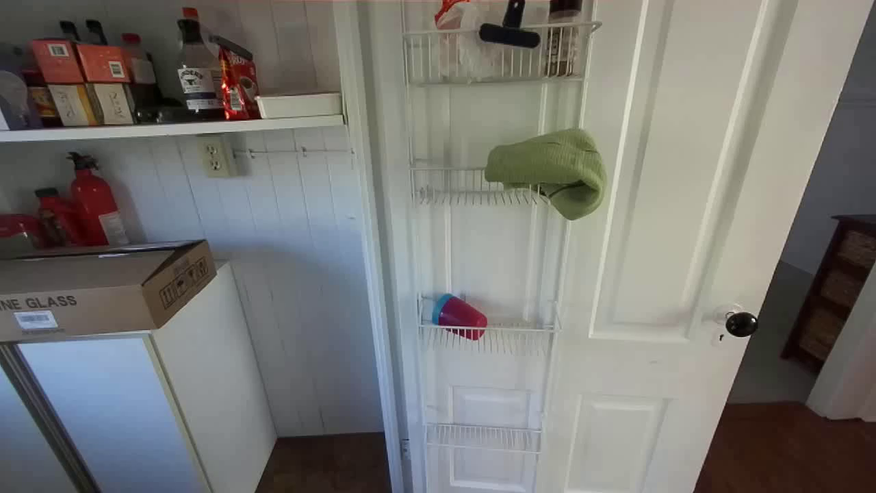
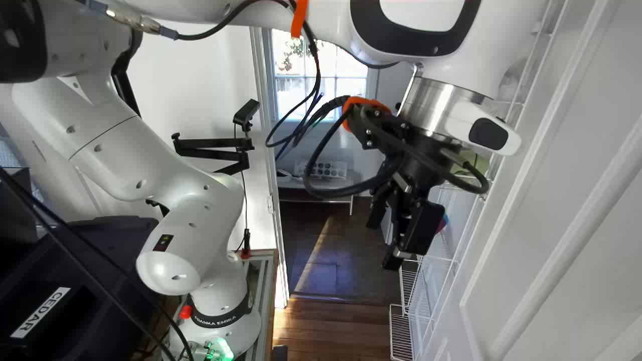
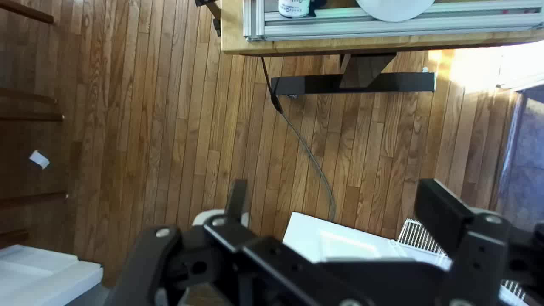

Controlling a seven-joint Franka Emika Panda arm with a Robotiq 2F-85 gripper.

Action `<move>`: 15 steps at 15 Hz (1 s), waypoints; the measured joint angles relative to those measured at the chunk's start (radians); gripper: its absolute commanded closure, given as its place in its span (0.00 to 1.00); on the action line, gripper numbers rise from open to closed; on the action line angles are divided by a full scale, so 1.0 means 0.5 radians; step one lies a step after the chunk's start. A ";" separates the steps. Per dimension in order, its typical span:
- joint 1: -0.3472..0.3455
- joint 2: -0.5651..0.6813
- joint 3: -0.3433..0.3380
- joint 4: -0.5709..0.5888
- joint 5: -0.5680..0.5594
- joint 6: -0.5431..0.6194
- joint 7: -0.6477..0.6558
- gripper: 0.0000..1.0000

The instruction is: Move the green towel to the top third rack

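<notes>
The green towel (image 1: 547,171) lies bunched on the right end of the second wire rack (image 1: 455,185) on the door, and part of it hangs over the rack's edge. In an exterior view the towel (image 2: 474,163) is mostly hidden behind my gripper. The third wire rack from the top (image 1: 520,335) holds a pink and blue cup (image 1: 462,317) lying on its side. My gripper (image 2: 398,238) hangs in front of the racks, pointing down, apart from the towel. In the wrist view my gripper (image 3: 331,189) has its fingers wide apart with nothing between them. The towel is out of the wrist view.
The top rack (image 1: 499,58) holds a bag, a black clip and a bottle. A lower rack (image 1: 482,438) is below the cup. The white door (image 1: 657,205) with a black knob (image 1: 741,324) backs the racks. A wooden table (image 3: 382,42) stands over the floor.
</notes>
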 measured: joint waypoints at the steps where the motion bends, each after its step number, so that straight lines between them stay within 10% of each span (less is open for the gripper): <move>1: 0.000 0.000 0.000 0.000 0.000 0.000 0.000 0.00; 8: 0.027 0.030 -0.057 -0.016 0.066 0.011 -0.038 0.00; 15: 0.118 0.503 -0.333 -0.155 0.590 0.555 -0.520 0.00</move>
